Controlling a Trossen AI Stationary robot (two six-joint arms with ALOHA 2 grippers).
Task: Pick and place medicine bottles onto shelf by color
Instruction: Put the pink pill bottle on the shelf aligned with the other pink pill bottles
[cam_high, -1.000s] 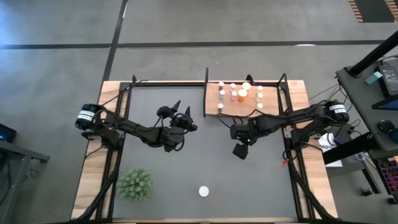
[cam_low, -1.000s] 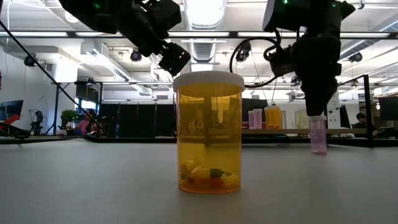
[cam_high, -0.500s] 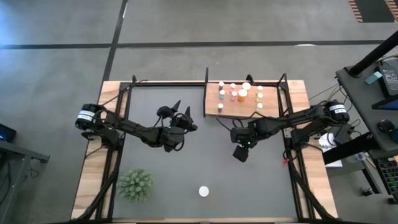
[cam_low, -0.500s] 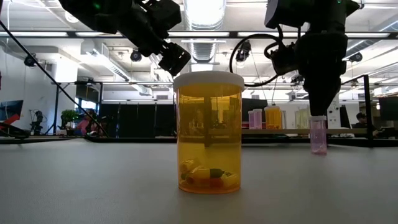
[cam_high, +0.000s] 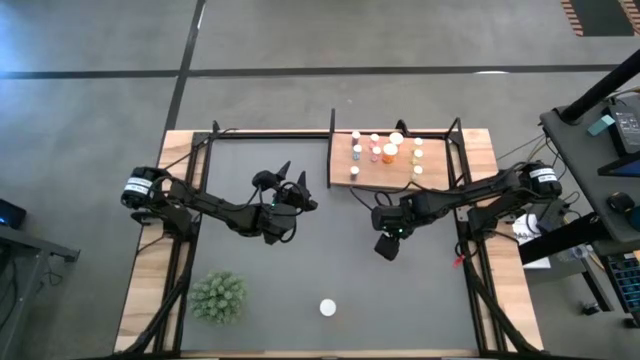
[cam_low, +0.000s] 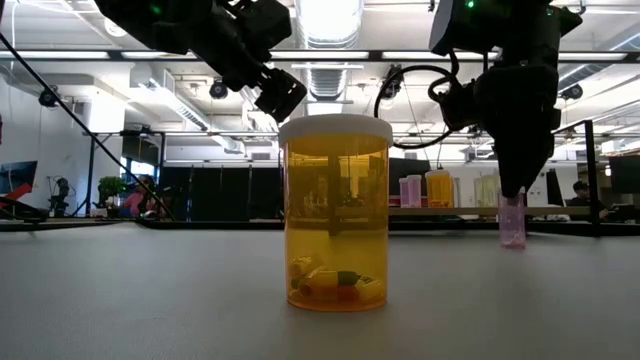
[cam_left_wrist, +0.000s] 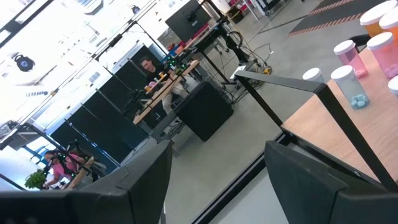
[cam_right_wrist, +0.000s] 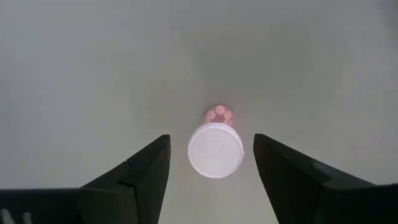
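A small pink medicine bottle (cam_right_wrist: 216, 146) with a white cap stands upright on the dark mat (cam_high: 330, 270). My right gripper (cam_right_wrist: 211, 162) points steeply down over it, open, one finger on each side of the cap with a gap on both sides. In the low view the fingers hide the cap, and the pink body (cam_low: 512, 222) shows below them. An orange bottle (cam_low: 335, 212) stands by the near edge. The shelf (cam_high: 340, 172) at the far side carries several bottles. My left gripper (cam_high: 293, 176) waits open in the air, left of the shelf.
A spiky green plant (cam_high: 218, 297) stands at the near left of the mat. Black posts (cam_high: 458, 130) rise at the shelf's corners. Wooden strips (cam_high: 150, 300) edge the table at left and right. In the left wrist view, people sit at desks in the room beyond.
My right gripper has sunk a little over the pink bottle, so that in the low view its fingers now cover the white cap, which showed below them before. The bottle has stayed where it was.
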